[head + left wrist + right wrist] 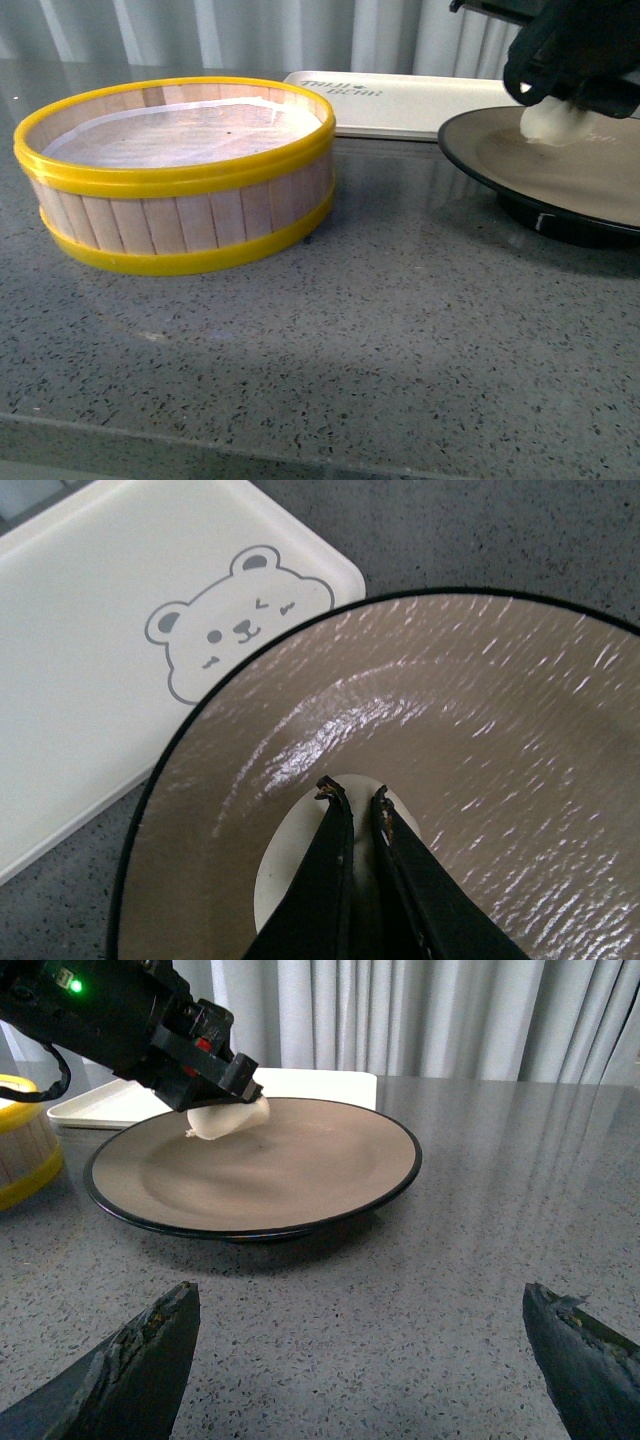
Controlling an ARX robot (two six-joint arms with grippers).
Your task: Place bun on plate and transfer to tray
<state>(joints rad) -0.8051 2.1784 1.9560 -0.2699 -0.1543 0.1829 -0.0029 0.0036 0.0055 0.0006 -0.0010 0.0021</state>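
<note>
Grey speckled counter (400, 350) lies open before the plate (300, 1175), tray (80, 630) just behind. Left gripper (355, 792), jaws clamped on the bun (228, 1118), hangs over the plate; right gripper (358, 1292) gapes wide; bun's underside hidden.

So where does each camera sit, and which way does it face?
Front: on the robot's body, facing across the counter at the steamer basket, tray and plate; its left arm shows top right.
Left wrist: on the left arm, looking along its shut jaws at the bun and plate.
Right wrist: on the right arm, low, open jaws in front, facing the plate.
All three share plate, bun and tray.
</note>
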